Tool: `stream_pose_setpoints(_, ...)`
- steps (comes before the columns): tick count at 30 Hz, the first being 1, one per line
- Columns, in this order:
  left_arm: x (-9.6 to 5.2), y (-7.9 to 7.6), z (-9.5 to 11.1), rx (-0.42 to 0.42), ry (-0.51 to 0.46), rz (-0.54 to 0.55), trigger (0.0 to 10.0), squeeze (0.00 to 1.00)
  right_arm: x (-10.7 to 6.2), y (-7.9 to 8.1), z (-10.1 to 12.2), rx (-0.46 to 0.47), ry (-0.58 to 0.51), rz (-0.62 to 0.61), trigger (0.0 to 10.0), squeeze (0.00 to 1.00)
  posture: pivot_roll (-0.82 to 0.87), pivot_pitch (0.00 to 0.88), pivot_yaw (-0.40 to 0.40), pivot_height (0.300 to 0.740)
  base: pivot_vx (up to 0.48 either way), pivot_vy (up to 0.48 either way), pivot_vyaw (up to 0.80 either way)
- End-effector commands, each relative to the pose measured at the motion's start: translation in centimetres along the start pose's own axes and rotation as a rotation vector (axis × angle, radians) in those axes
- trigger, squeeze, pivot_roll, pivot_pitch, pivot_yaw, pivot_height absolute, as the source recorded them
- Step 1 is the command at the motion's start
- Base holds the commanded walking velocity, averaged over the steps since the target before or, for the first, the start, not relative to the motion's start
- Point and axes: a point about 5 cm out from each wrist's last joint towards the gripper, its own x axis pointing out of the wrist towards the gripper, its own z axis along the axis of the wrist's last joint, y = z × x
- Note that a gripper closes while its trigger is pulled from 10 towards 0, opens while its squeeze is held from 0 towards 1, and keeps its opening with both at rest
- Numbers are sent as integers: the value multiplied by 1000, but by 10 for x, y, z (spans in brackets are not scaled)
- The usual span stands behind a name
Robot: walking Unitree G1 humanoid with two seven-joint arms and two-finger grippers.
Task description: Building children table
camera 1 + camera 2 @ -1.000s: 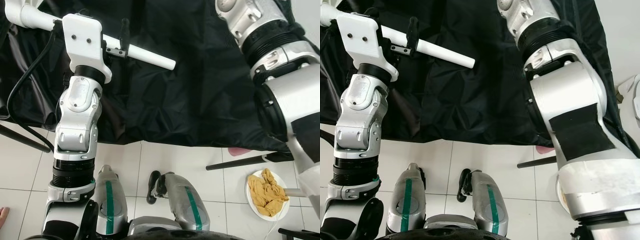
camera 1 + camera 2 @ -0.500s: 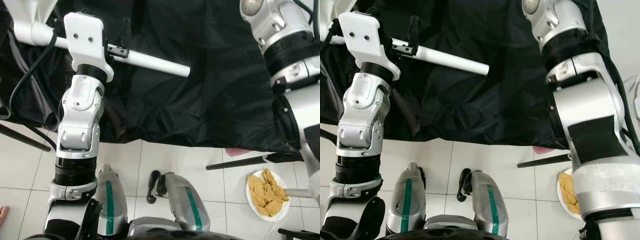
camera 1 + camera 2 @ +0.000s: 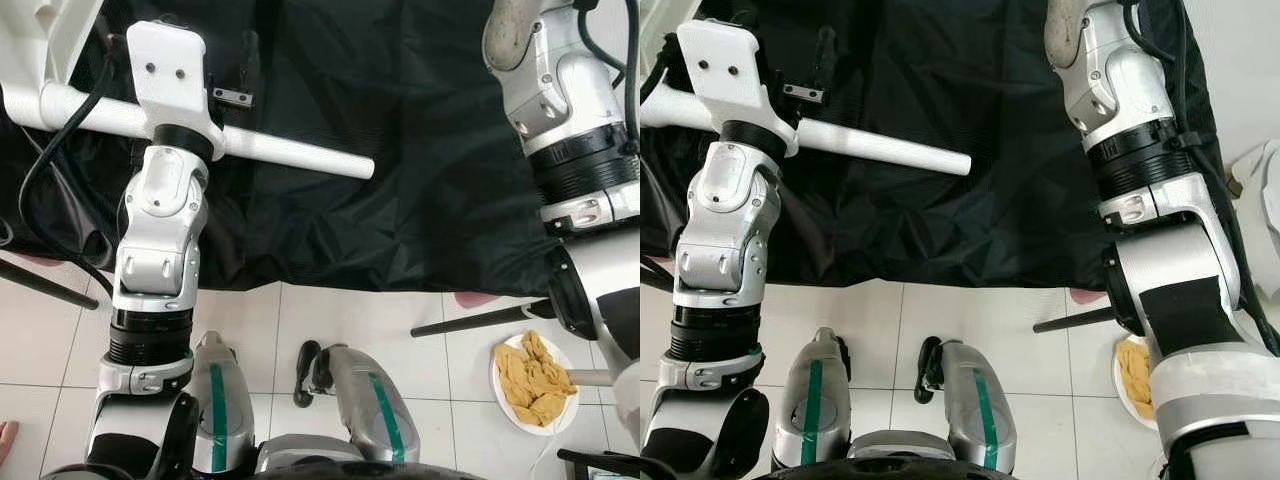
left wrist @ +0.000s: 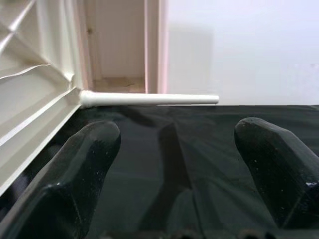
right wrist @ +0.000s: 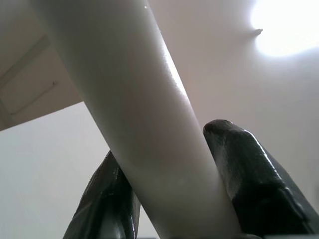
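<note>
A white table leg [image 3: 290, 152] lies across the black cloth [image 3: 400, 200], passing under my left wrist; its left end runs off by the white tabletop [image 3: 55, 30]. My left gripper [image 4: 177, 134] is open over the cloth with nothing between its fingers. Ahead of it, a white leg [image 4: 149, 99] sticks out from the corner of the tabletop [image 4: 30, 119]. My right arm [image 3: 570, 130] reaches up out of the top of the eye views. My right gripper [image 5: 167, 144] is shut on another white table leg [image 5: 124, 74], held up against the ceiling.
The cloth's near edge hangs over white floor tiles just ahead of my feet [image 3: 350, 400]. A white plate [image 3: 505, 400] of yellow pieces sits on the floor at the right. Black poles [image 3: 480, 320] [image 3: 40, 285] slant out from under the cloth. A person's toe [image 3: 5, 440] shows at bottom left.
My right arm has swung up and to the right, exposing the plate. The white leg on the cloth has shifted nearer to me and now lies below the left fingers.
</note>
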Motion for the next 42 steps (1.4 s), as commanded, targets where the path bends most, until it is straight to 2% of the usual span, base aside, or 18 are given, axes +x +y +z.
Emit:
stream_pose_setpoints(1,1,-4,-3,-20,7,-24,10000,0,20,-20,7,48,-37,-128,10000,0,207,68,-117,740,0,0,0)
stream_pose_setpoints(3,1,-4,-3,-20,7,-24,10000,0,20,-20,7,48,-37,-128,10000,0,207,68,-117,740,0,0,0)
stream_pose_setpoints(9,1,-4,-5,-23,12,-21,10000,0,29,-34,6,30,-42,-159,10000,0,198,66,-121,740,0,0,0)
stream_pose_setpoints(14,2,-4,-5,-26,10,-19,10000,0,21,-32,4,24,-22,-123,10000,0,199,66,-123,740,0,0,0)
stream_pose_setpoints(16,1,-4,-6,-26,11,-14,10000,0,10,-29,3,21,2,-78,10000,0,201,66,-126,740,0,0,0)
stream_pose_setpoints(20,0,-3,-6,-26,12,-12,10000,0,3,-29,0,14,25,-43,10000,0,202,70,-123,740,0,0,0)
stream_pose_setpoints(29,-1,-2,-7,-27,19,-20,10000,0,-12,-34,-8,-1,58,23,10000,0,192,74,-109,740,0,0,0)
stream_pose_setpoints(30,-1,-2,-7,-29,19,-21,10000,0,-13,-35,-9,1,61,31,10000,55,192,74,-109,740,0,0,0)
stream_pose_setpoints(31,-1,-2,-7,-30,19,-22,10000,0,-14,-35,-10,8,63,36,10000,710,190,75,-107,740,0,0,0)
stream_pose_setpoints(32,-1,-2,-8,-31,19,-24,10000,0,-15,-36,-10,17,67,42,10000,1000,189,76,-106,740,0,0,0)
stream_pose_setpoints(36,0,-3,-8,-34,20,-26,10000,0,-16,-36,-12,24,78,43,10000,1000,188,78,-106,740,0,0,0)
stream_pose_setpoints(37,0,-3,-8,-34,21,-27,10000,0,-16,-35,-12,24,82,42,10000,953,191,80,-109,740,0,0,0)
stream_pose_setpoints(38,0,-3,-8,-34,21,-27,10000,0,-16,-35,-12,24,82,42,10000,953,191,80,-109,740,0,0,0)
stream_pose_setpoints(39,0,-3,-8,-35,22,-26,10000,0,-16,-35,-11,25,85,44,10000,0,191,80,-109,740,0,0,0)
stream_pose_setpoints(42,-1,-3,-8,-35,23,-25,10000,0,-16,-34,-11,30,90,47,10000,0,191,80,-109,740,0,0,0)
